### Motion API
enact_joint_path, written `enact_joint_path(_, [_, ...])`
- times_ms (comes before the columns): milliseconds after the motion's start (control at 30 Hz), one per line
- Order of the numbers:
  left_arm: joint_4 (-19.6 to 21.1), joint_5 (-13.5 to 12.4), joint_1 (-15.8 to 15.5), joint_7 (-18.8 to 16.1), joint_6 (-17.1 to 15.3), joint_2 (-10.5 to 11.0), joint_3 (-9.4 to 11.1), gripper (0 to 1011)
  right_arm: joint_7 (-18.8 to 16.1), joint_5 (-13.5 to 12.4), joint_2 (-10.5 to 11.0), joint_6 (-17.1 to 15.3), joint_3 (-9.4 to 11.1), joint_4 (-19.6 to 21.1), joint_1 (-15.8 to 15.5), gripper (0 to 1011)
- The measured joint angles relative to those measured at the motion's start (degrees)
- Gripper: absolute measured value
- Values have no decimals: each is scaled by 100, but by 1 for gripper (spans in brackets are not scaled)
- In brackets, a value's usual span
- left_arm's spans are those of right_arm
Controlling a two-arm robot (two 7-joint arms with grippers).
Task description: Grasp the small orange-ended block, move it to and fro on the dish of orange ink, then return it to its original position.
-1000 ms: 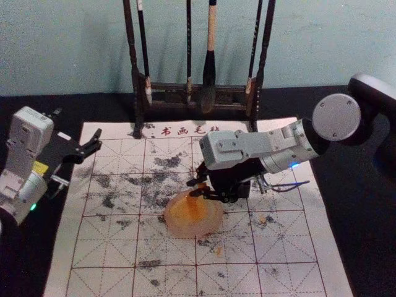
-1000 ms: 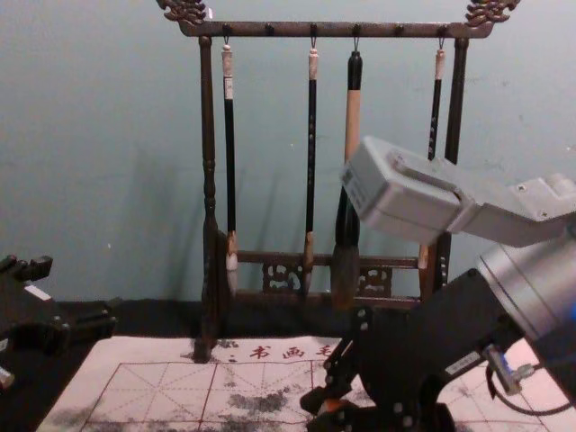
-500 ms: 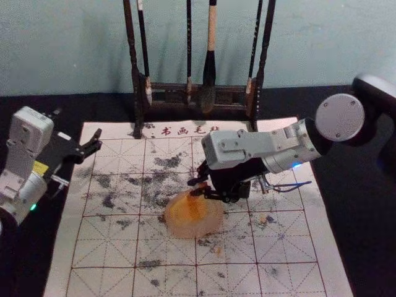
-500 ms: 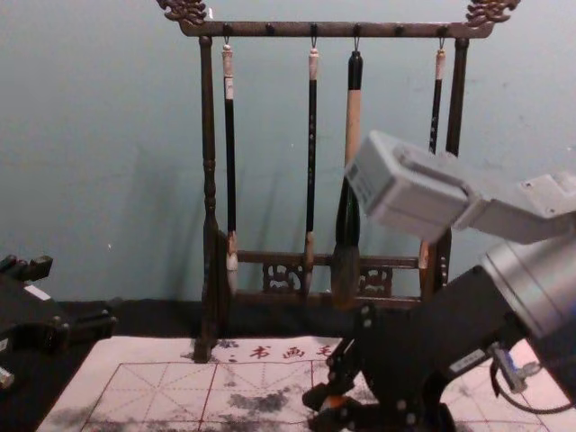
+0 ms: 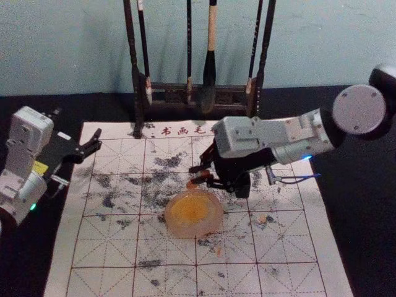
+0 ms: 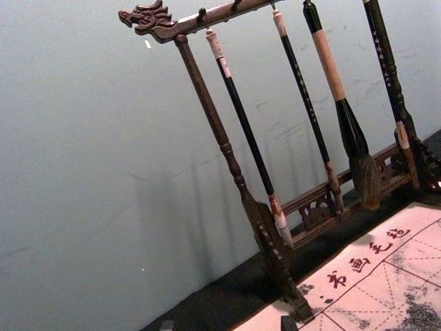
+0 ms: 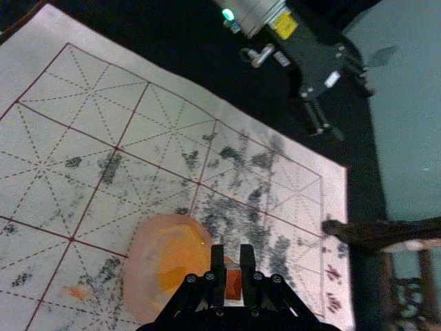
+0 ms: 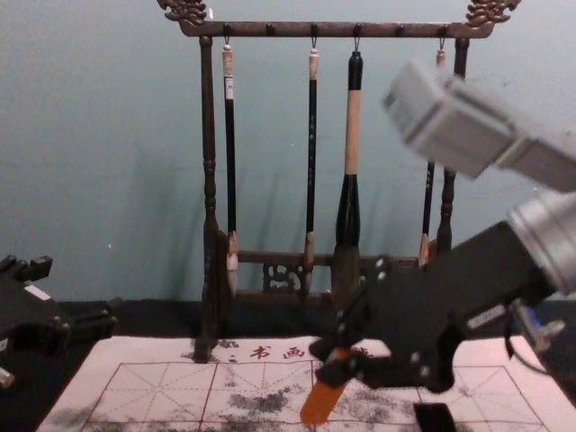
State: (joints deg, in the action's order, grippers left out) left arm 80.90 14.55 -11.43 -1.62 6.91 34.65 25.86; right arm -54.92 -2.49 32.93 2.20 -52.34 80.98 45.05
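My right gripper (image 5: 199, 174) is just beyond the far edge of the ink dish (image 5: 213, 229) in the head view, shut on the orange block (image 5: 190, 184). From the chest view, the block (image 8: 322, 402) hangs tilted below the right gripper (image 8: 333, 362), its orange end down. In the right wrist view the right gripper (image 7: 233, 265) pinches the block (image 7: 233, 284), beside the dish (image 7: 136, 276) with its orange ink. My left gripper (image 5: 93, 147) is parked open at the mat's left edge; its fingertips also show in the left wrist view.
A gridded calligraphy mat (image 5: 105, 247) with black ink smudges lies under the dish. Behind it stands a dark wooden rack (image 8: 209, 180) with several hanging brushes, including a large one (image 8: 352, 135). Small orange stains mark the mat right of the dish.
My right gripper has lifted the block up off the dish. The left arm has stayed still.
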Motion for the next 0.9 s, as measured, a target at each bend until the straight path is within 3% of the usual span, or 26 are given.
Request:
enact_joint_path(400, [0,0,0,0,0,0,0,1001,168,-239,540,-100,380,600,-243,135])
enact_joint_path(900, [0,0,0,0,0,0,0,1001,299,-521,1009,-398,767,786,-630,135])
